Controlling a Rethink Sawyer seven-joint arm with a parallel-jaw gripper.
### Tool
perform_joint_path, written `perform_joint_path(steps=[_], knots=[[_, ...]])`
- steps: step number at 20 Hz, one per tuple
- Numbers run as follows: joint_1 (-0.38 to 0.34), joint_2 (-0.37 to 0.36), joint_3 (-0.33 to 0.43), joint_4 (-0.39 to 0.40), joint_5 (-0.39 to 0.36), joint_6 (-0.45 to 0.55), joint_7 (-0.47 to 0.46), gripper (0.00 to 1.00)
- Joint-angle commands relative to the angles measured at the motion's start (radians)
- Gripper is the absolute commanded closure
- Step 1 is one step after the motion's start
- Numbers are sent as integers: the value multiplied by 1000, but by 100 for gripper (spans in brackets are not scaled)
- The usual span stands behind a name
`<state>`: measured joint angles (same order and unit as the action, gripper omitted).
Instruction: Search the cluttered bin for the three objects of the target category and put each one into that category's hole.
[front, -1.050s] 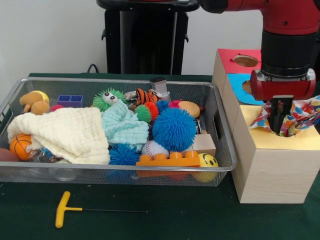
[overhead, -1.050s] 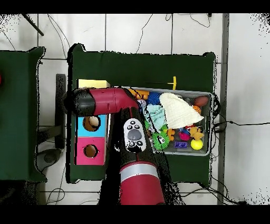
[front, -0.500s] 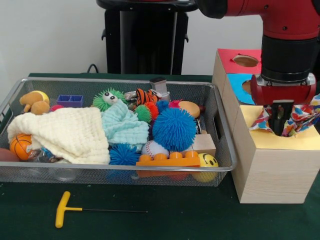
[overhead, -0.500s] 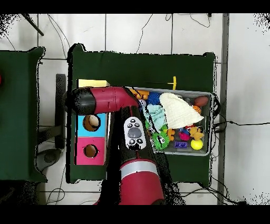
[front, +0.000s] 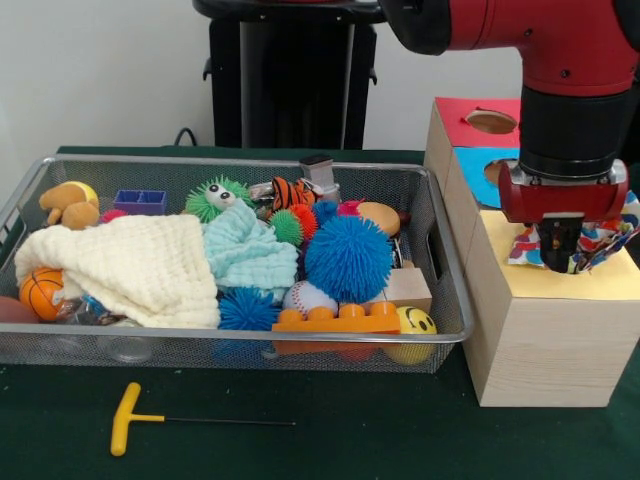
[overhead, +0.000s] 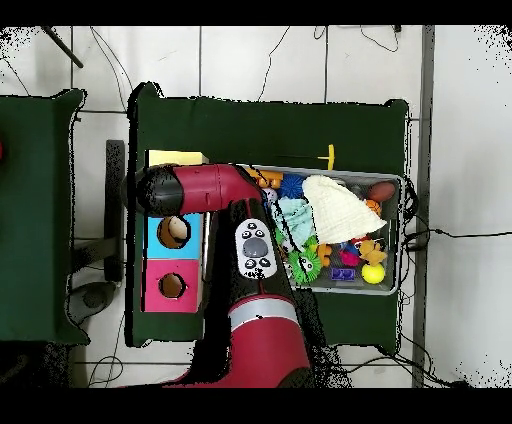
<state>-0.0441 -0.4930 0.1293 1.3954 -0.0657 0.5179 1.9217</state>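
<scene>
Even indoor light is falling on both views, with nothing dim or blown out.

In the front view, soft light is coming from above: the wire bin (front: 440, 300) is casting only a faint shadow on the green table cloth (front: 350, 430), and the wooden box (front: 540, 340) is showing a lit top with a slightly darker front face. The red arm (front: 560, 40) is carrying a mild sheen, not harsh glare. The white wall (front: 100, 70) is reading flat and evenly bright. Toys in the bin are staying reasonably crisp. In the overhead view, the floor tiles (overhead: 260, 60) are looking bright and washed, while the cloth is reading very dark, and small things are showing little detail.
</scene>
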Motion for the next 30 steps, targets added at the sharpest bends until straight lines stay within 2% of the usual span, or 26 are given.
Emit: perform_joint_path(steps=[1, 5, 9, 12, 23, 30], knots=[[-29, 18, 66, 34, -72, -6, -44, 100], [-33, -56, 65, 69, -56, 55, -51, 100], [-26, -183, 49, 106, -31, 166, -59, 100], [-35, -237, 54, 107, -14, 250, -77, 100], [-69, -303, 77, 133, -19, 304, -101, 100], [-85, -286, 85, 182, -36, 247, -91, 100]])
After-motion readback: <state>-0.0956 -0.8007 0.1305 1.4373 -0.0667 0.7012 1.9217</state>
